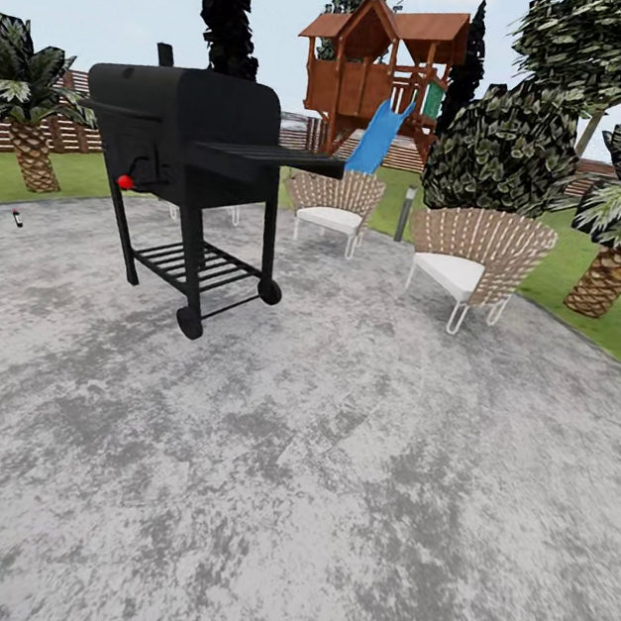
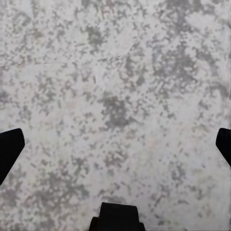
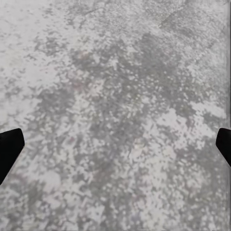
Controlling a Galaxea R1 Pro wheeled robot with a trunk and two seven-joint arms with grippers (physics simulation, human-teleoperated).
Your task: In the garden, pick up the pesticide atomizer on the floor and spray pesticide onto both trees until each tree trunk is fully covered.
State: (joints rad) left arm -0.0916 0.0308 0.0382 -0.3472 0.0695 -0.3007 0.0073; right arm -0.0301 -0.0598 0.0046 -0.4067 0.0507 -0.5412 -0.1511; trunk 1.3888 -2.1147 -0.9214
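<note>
Across the head view, a wide patio of mottled grey paving (image 1: 325, 473) runs ahead of the robot, with a black barbecue grill (image 1: 188, 166) standing on it to the left and two wicker chairs (image 1: 474, 261) set further back on the right, beyond which a wooden playhouse with a blue slide (image 1: 384, 67) rises against the brown slat fence (image 1: 62, 136). Short palms (image 1: 31, 111) flank the scene. Far off at the left edge of the paving, near the grass, lies a tiny white and red object (image 1: 17, 218) that is probably the pesticide atomizer, though it is too small to be sure; it lies on the ground because nothing has lifted it yet. From the left wrist, the left hand (image 2: 115, 144) hangs over bare speckled paving, its dark fingertips (image 2: 9, 149) parted to the frame's edges, so it is spread wide and holds nothing. From the right wrist, the right hand (image 3: 115, 147) points at the same grey paving, its fingertips (image 3: 9, 149) equally wide apart and empty. Both hands seem carried low and ready while the base travels. The likely atomizer sits well apart from either hand, ahead and to the robot's left, so a drive that way looks necessary before any reach.
</note>
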